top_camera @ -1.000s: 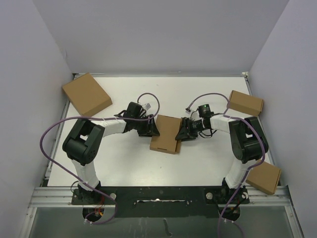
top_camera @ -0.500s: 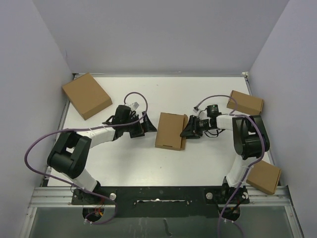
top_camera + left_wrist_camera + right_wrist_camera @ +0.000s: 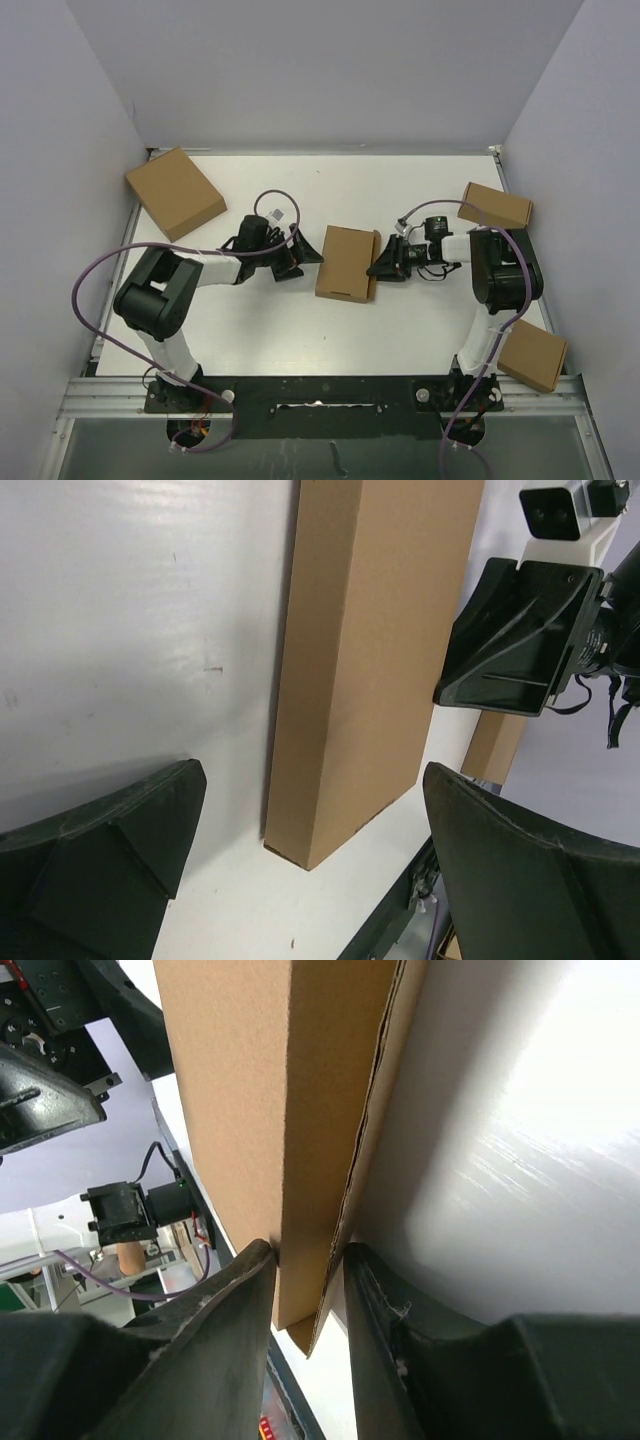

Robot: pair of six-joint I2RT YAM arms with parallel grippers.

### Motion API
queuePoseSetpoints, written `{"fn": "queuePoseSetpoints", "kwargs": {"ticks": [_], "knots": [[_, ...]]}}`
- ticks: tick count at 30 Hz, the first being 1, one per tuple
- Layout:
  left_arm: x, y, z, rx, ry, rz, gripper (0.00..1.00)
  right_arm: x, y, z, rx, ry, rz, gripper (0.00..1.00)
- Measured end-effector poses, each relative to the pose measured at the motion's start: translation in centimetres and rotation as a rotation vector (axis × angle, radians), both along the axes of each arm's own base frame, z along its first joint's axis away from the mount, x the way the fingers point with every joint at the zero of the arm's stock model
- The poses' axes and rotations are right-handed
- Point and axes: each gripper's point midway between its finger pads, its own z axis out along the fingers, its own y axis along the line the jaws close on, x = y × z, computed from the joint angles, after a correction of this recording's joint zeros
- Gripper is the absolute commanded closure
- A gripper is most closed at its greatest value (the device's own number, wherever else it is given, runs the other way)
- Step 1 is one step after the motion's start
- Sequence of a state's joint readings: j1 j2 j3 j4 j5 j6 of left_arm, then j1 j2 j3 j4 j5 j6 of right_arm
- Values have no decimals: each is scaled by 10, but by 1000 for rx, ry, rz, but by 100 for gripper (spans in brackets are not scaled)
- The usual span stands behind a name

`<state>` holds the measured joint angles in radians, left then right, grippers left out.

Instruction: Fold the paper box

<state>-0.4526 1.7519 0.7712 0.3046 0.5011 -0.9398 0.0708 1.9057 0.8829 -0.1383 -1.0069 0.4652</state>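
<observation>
A finished cardboard box (image 3: 175, 192) sits at the far-left corner of the white table (image 3: 400, 330). The left gripper (image 3: 303, 256) stands just beside the paper box (image 3: 347, 262), jaws spread wide and holding nothing, with a strip of bare table between gripper and box. The paper box lies flat mid-table, its long axis running from the near edge toward the far wall at a slight tilt. The right gripper (image 3: 380, 268) pinches its right-hand edge between narrow jaws. A second box (image 3: 497, 206) rests far right and a third box (image 3: 533, 357) near right. A second earlier the left gripper was against the paper box's left edge, and the box lay more askew and nearer the arms.
</observation>
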Motion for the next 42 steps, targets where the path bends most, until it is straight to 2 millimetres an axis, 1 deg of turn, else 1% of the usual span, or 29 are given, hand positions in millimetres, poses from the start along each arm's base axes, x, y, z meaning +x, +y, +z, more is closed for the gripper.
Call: {"fn": "queuePoseSetpoints", "kwargs": {"ticks": [5, 9, 19, 30, 36, 42], "knots": [[9, -6, -2, -1, 0, -5, 14, 1, -5, 0, 10, -3, -10, 71], [18, -13, -2, -17, -11, -19, 14, 2, -6, 0, 8, -15, -6, 71], [30, -32, 0, -84, -35, -86, 15, 3, -12, 0, 11, -36, -5, 72], [30, -40, 0, -115, -35, -114, 17, 2, -26, -1, 76, -14, -40, 73], [28, -58, 0, -135, -28, -140, 19, 1, -29, -2, 115, -4, -46, 74], [23, -73, -1, -178, -11, -167, 32, 1, -30, -1, 134, 0, -48, 76]]}}
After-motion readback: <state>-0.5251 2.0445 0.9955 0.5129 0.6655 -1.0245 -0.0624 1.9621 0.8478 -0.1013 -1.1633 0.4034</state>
